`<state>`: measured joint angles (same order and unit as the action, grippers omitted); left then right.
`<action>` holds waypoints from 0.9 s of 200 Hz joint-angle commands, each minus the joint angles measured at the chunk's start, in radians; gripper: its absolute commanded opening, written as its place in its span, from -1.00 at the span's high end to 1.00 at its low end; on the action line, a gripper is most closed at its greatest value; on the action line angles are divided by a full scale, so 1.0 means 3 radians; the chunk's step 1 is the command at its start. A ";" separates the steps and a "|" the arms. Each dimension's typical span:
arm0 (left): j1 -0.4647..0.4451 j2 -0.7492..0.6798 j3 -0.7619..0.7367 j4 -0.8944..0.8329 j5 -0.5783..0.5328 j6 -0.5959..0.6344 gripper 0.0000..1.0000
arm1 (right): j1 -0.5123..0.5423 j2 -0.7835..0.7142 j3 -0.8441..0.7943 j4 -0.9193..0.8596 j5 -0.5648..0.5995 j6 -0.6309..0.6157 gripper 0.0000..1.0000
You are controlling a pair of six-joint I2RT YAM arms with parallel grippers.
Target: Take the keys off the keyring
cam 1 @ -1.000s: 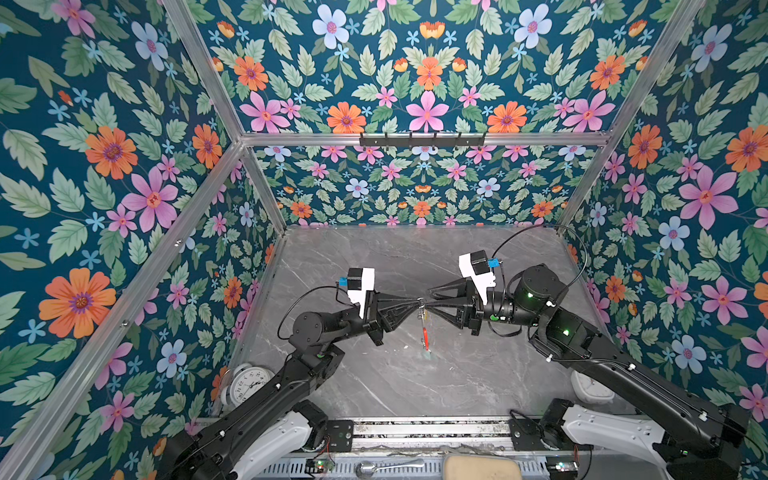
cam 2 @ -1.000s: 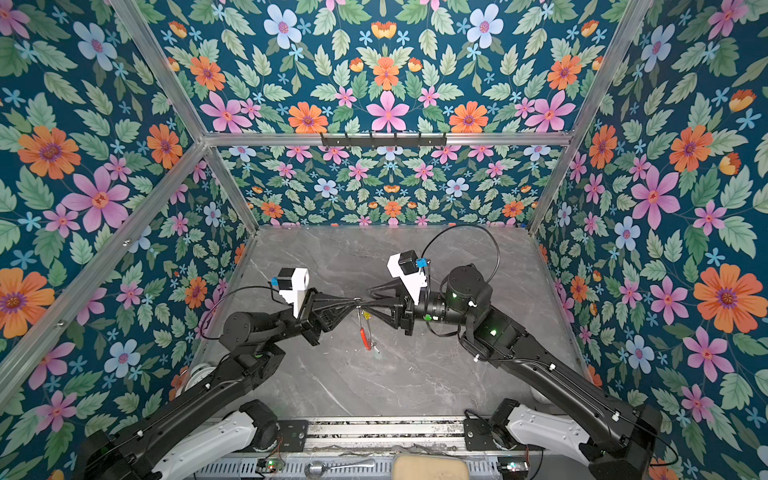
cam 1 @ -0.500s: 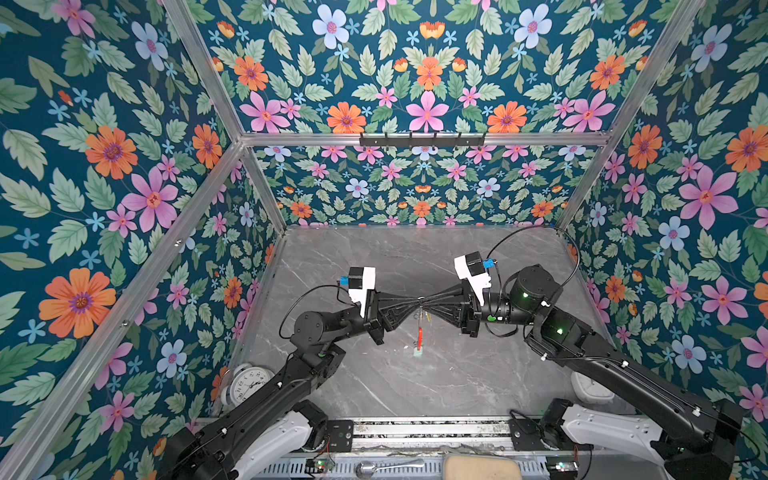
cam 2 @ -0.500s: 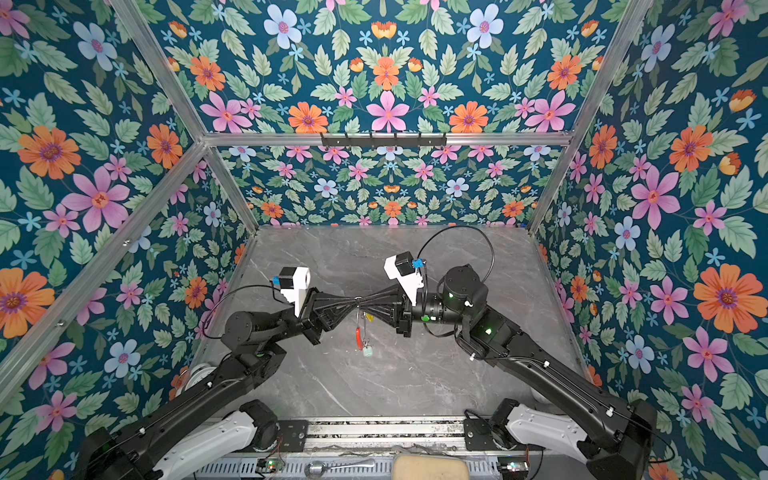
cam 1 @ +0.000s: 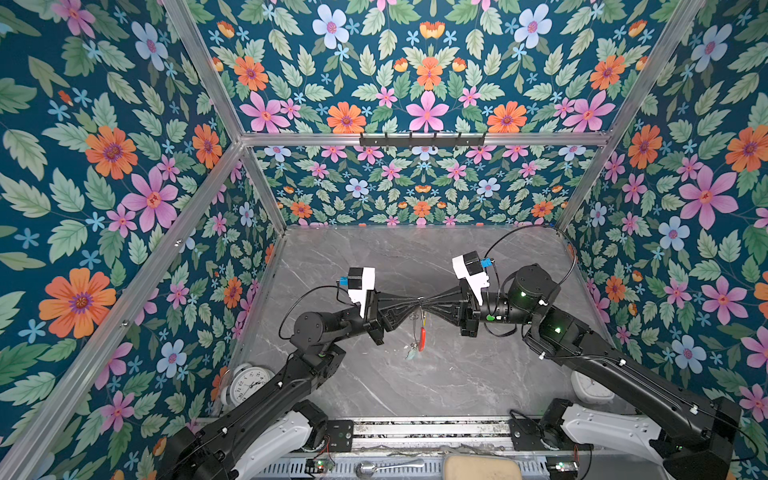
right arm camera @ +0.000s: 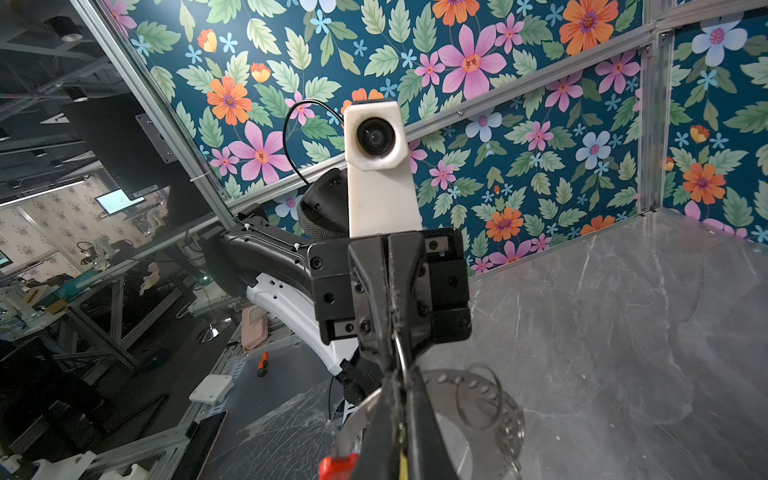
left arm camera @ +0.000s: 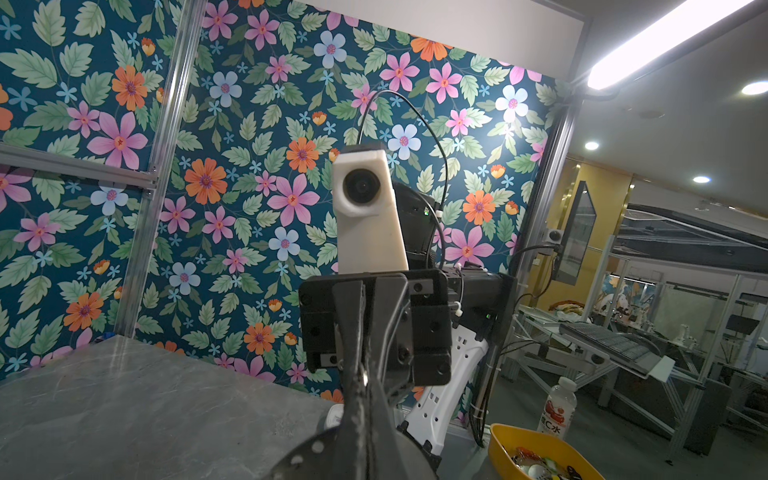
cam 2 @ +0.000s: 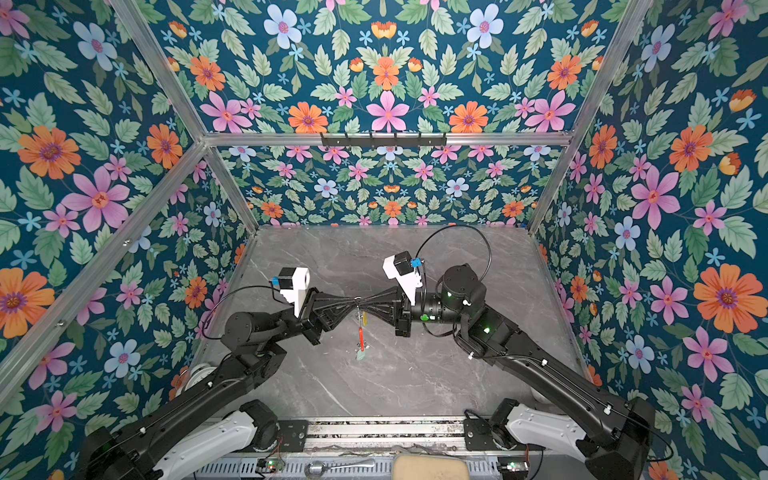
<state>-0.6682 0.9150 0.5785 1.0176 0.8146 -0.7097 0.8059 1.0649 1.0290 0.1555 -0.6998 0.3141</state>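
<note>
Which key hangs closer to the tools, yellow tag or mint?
The yellow-tagged key, just beneath where left tool and right tool meet; the mint-tagged key dangles lowest, below the red sleeve.

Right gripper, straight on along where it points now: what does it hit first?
Most likely the left gripper: they point tip to tip, both shut on the keyring hanging between them.

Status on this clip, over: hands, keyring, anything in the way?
Left hand shut on keyring, right hand shut on it too, tips meeting above the table. Keyring hangs below them, keys not yet off. Nothing in the way.
</note>
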 commanded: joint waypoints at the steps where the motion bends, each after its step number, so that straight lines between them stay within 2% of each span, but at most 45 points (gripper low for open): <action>1: 0.0003 -0.0015 0.0034 0.0050 -0.0048 -0.0044 1.00 | 0.0005 -0.0039 0.0043 -0.0099 0.0009 -0.0039 1.00; 9: 0.0003 -0.0040 0.0057 -0.0090 -0.0070 -0.0026 1.00 | 0.0008 -0.0054 0.0086 -0.0234 0.0048 -0.0080 1.00; 28: 0.0009 -0.0119 0.0104 -0.0453 -0.0112 0.0091 0.37 | 0.0008 -0.0068 0.0258 -0.0672 0.0150 -0.0232 1.00; 39: 0.0016 -0.0166 0.0144 -0.0674 -0.0125 0.0151 0.12 | 0.0006 -0.0059 0.0393 -0.1005 0.0196 -0.0338 1.00; 88: 0.0063 -0.0147 0.0580 -0.1813 0.0087 0.0472 -0.37 | 0.0008 0.0165 0.1046 -0.2286 0.0311 -0.0774 1.00; 112: 0.0079 -0.0093 0.0813 -0.2270 0.0230 0.0671 -0.38 | 0.0013 0.0300 0.1270 -0.2671 0.0398 -0.0885 1.00; 138: 0.0075 0.0023 0.0994 -0.2584 0.0387 0.0801 -0.31 | 0.0032 0.0359 0.1350 -0.2753 0.0440 -0.0906 1.00; 180: 0.0079 0.0176 0.1140 -0.2768 0.0645 0.0851 0.17 | 0.0074 0.0390 0.1384 -0.2682 0.0578 -0.0902 1.00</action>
<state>-0.6456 0.9554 0.8959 0.2481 0.9394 -0.4915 0.8230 1.1793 1.4334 -0.6533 -0.5636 0.0563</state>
